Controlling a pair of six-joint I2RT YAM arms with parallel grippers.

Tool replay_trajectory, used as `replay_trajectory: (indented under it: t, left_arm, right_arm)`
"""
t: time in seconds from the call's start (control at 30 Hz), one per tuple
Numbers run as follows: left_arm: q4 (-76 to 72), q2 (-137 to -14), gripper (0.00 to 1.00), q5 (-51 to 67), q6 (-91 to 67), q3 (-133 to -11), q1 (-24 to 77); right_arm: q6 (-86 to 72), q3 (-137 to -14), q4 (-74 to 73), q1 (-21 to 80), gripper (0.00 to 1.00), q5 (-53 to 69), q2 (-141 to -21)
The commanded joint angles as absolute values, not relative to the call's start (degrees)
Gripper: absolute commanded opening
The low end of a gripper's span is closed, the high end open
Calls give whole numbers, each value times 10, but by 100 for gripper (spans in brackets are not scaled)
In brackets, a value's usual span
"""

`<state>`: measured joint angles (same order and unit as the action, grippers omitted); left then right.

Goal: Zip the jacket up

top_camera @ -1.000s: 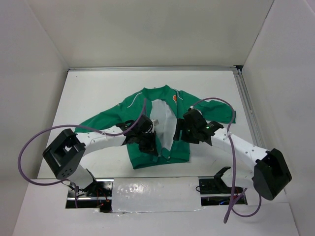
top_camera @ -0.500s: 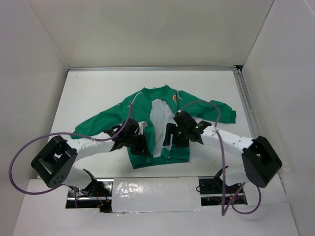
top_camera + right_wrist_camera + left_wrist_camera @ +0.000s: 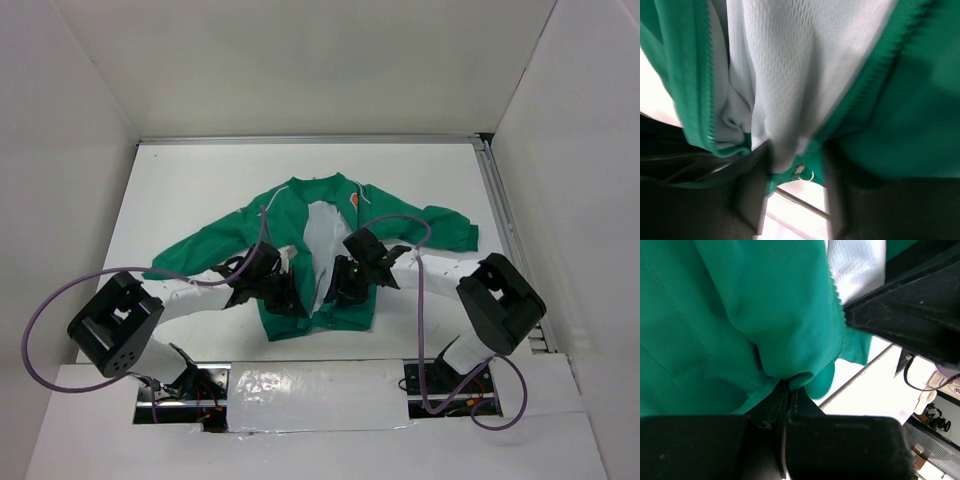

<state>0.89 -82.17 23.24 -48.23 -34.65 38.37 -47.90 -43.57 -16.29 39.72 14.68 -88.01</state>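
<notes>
**Top external view: both arms bent in over the jacket's lower front**

From the near edge, I see both arms folded inward, elbows out, wrists meeting low over the hem. My left gripper point(image 3: 283, 292) sits on the left front panel; its wrist camera shows the jaws pinched tight on a fold of green fabric. My right gripper point(image 3: 342, 284) points down at the bottom of the front opening. In its wrist view the jaws stand apart on either side of the white lining point(image 3: 790, 75) and the zipper pull ring point(image 3: 805, 174), not clamped. Beyond them the jacket point(image 3: 290, 212) lies flat on the table point(image 3: 200, 180), unzipped, sleeves spread, collar farthest away.
</notes>
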Motion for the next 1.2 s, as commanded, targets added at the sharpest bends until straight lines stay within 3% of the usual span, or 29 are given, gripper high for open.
replay_trajectory:
  t: [0.0,0.03,0.17,0.23,0.37,0.5,0.67,0.77,1.0,1.03,1.1,1.13,1.17]
  left_arm:
    - [-17,-845,0,225,-480,-356,379]
    - [-18,-849,0,224,-480,-357,379]
    - [-11,-862,0,214,-479,-369,374]
    - [-9,-869,0,207,-477,-375,371]
    - [-19,-910,0,208,-461,-408,350]
    - [-11,-972,0,208,-445,-474,327]
    - [-10,-1013,0,224,-425,-534,305]
    - [-2,-1023,0,229,-416,-560,302]
    - [16,-987,0,250,-430,-509,291]
    - [11,-982,0,254,-432,-501,291]
    - [5,-967,0,252,-434,-481,288]
    - [7,-964,0,250,-433,-478,288]
    - [10,-961,0,245,-432,-474,289]
  right_arm:
    - [-507,-437,-96,396,46,154,-882]
    - [-511,-437,-98,391,32,146,-879]
    - [-516,-445,-140,377,16,89,-830]
    - [-519,-445,-189,366,0,34,-803]
    - [-488,-459,-306,334,0,-41,-706]
    - [-491,-529,-503,302,0,-234,-667]
    - [-607,-634,-761,324,0,-382,-752]
    - [-630,-666,-801,378,2,-416,-829]
    - [-441,-750,-643,552,16,-383,-990]
    - [-433,-753,-597,567,50,-378,-994]
    - [-407,-750,-557,588,83,-355,-978]
    - [-408,-742,-529,591,97,-347,-964]
    - [-403,-730,-504,588,97,-322,-942]
